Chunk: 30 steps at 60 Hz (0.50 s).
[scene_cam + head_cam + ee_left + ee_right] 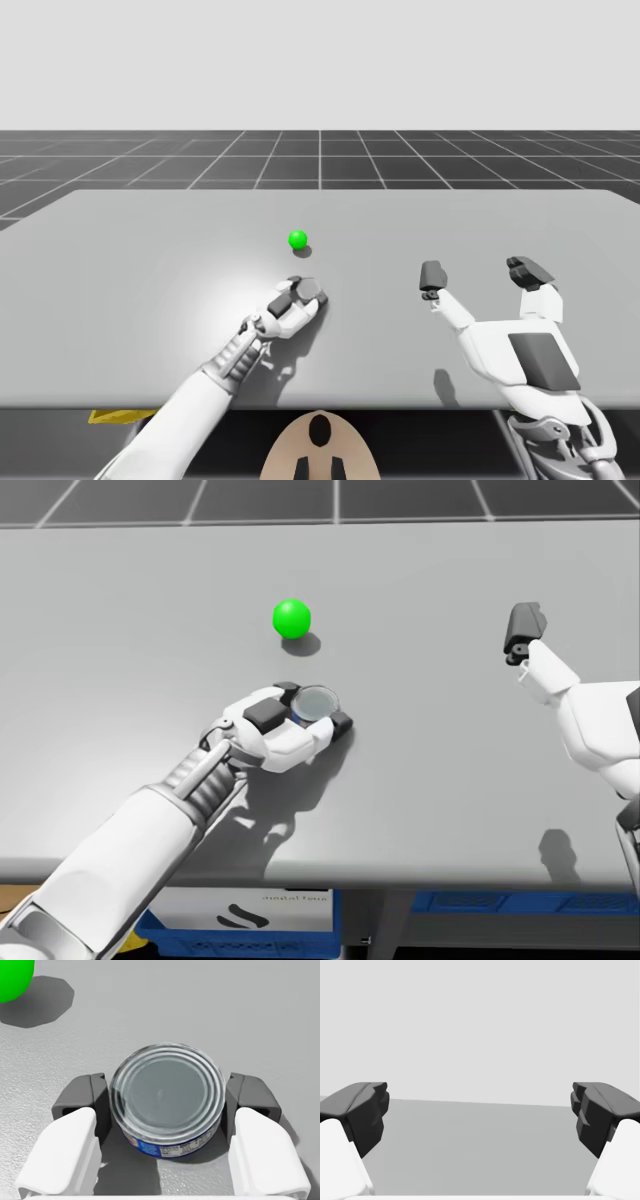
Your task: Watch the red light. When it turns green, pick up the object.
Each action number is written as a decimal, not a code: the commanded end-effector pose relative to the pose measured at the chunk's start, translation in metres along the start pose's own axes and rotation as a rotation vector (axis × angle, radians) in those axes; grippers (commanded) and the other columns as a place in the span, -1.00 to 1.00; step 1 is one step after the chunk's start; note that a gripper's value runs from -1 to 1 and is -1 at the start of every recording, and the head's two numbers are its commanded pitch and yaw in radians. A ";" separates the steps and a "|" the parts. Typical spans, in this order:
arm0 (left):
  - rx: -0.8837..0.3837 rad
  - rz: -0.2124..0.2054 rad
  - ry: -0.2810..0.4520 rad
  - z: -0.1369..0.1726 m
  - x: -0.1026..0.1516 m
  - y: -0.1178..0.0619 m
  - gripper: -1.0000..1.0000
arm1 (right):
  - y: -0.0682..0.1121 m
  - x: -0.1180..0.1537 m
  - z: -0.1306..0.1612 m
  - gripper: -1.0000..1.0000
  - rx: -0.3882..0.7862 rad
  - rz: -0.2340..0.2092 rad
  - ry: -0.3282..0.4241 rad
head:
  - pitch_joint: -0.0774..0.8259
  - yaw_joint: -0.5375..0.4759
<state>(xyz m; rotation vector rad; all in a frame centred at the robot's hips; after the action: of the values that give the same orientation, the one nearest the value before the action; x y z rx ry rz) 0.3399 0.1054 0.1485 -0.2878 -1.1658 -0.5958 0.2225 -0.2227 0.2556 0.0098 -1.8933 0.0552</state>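
My left end effector (166,1096) is pinching the low round can (165,1085): both dark pads press against its wall from opposite sides, with the white finger shells behind them. The can stands upright on the worktop (150,260). Its lid is bright metal stamped with concentric rings, and a blue label band wraps the side. Ahead of this end effector, off toward its left finger's side, the light (291,618) sits on the surface as a smooth glossy ball. It glows green and casts a soft shadow beside it. My right end effector (478,272) is well apart from the left one, out on my right side, with its black-tipped fingers spread wide and nothing between them. The worktop is a flat, matte grey slab with a faintly grainy finish. Beyond its far edge a dark floor (320,155) ruled with a pale grid runs to a blank light-grey backdrop. Below the near edge there is a blue crate (240,935).
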 end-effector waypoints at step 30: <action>-0.083 0.068 -0.036 -0.002 0.006 -0.029 1.00 | 0.000 -0.001 0.000 -1.00 -0.015 -0.039 0.007 | -0.02 0.09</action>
<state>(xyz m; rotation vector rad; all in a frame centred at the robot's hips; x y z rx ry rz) 0.3367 0.1038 0.1489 -0.3167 -1.1619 -0.5974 0.2231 -0.2247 0.2560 0.0169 -1.8914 0.0398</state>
